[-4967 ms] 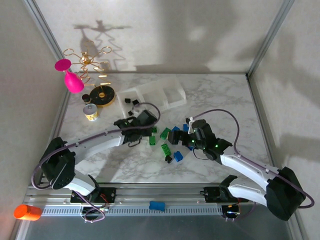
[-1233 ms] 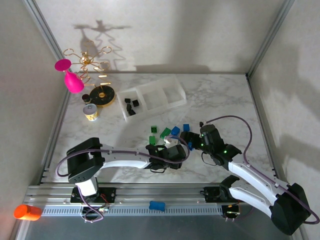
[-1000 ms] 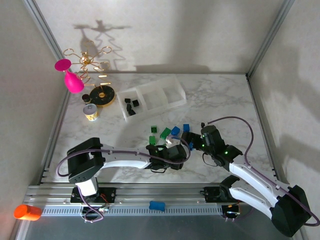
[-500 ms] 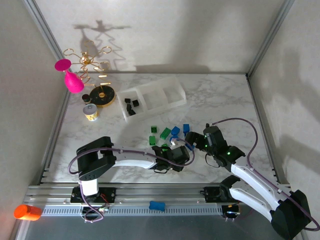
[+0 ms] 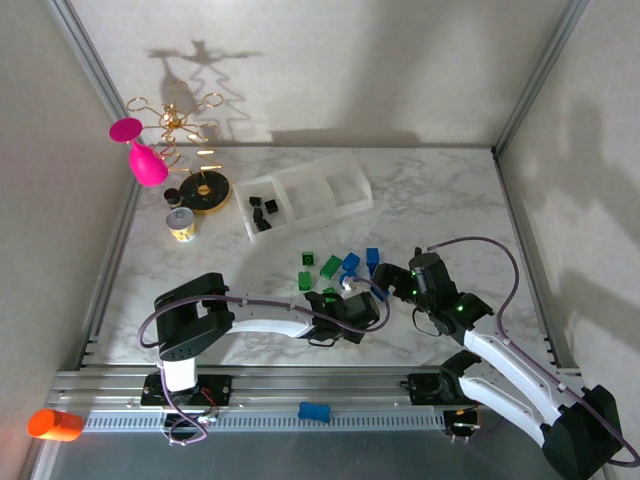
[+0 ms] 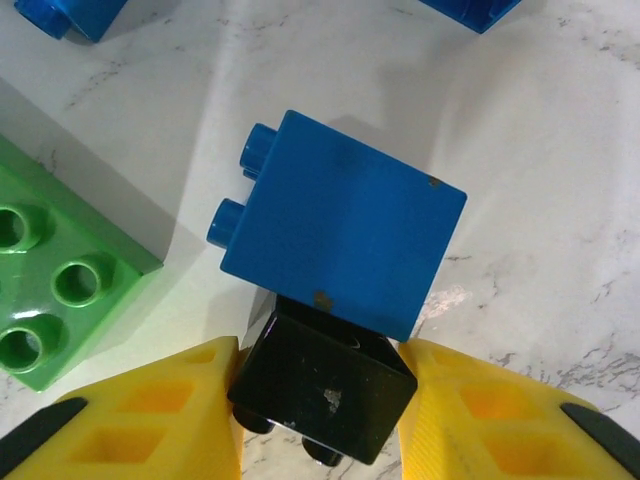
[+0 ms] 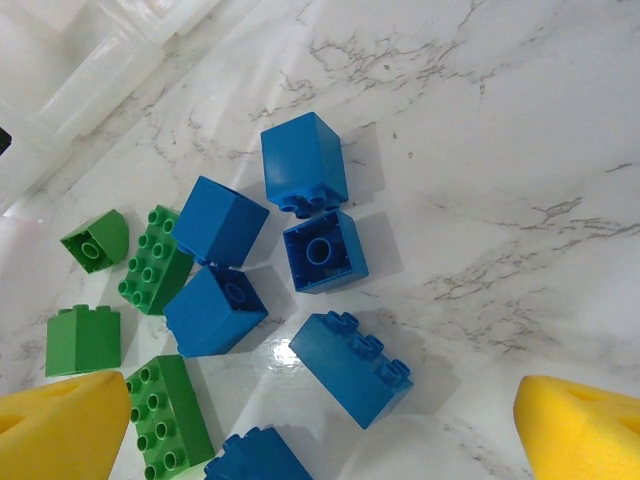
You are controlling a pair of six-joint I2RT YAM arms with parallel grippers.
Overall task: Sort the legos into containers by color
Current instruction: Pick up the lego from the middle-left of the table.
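Left fingers [image 6: 150, 415] pinched a black brick [image 6: 325, 400] on the surface, well apart from the tray [image 5: 305, 190], on its near side, with a blue brick [image 6: 340, 235] touching it. The right fingers [image 7: 60, 420] were spread wide. The pick seemed in hand; the next move probably needed a clean lift, then carrying to the tray's compartment with black bricks [image 5: 262, 210].

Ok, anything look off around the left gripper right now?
Yes: a blue brick lies tipped on its side, butted against the black brick clamped in the left gripper. It might drag along.
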